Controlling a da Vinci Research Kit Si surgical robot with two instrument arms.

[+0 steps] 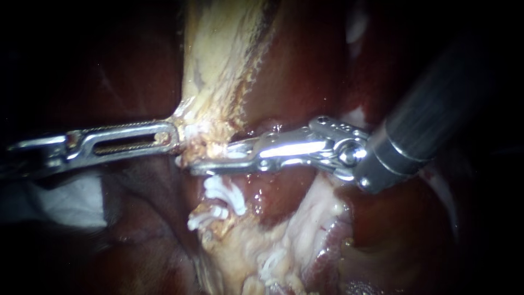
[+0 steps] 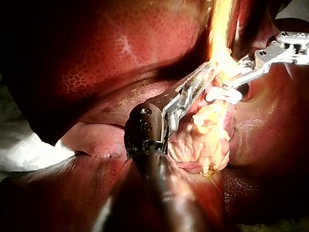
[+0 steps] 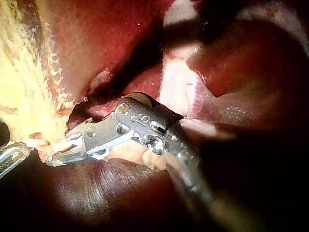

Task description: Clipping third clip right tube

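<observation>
A pale yellowish tube (image 1: 218, 131) runs down the middle of the endoscope view, between the dark red liver (image 1: 305, 71) and the tissue below. My left instrument (image 1: 176, 136) comes in from the left, its slotted jaws shut on the tube's pale edge. My right instrument (image 1: 210, 159) reaches in from the right. Its narrow jaws lie across the tube from two sides, with a white clip between them. Two white clips (image 1: 225, 192) sit on the tube just below those jaws. In the left wrist view my left instrument (image 2: 210, 70) meets my right instrument (image 2: 231, 79) at the tube. In the right wrist view my right instrument (image 3: 60, 152) bites the frayed tissue.
White gauze (image 1: 71, 199) lies under the left instrument's shaft. Pale fatty tissue with another white clip (image 1: 271, 266) spreads below. Glossy liver (image 2: 120, 43) surrounds both instruments closely. The left instrument's jaw tip (image 3: 12, 157) shows beside my right jaws.
</observation>
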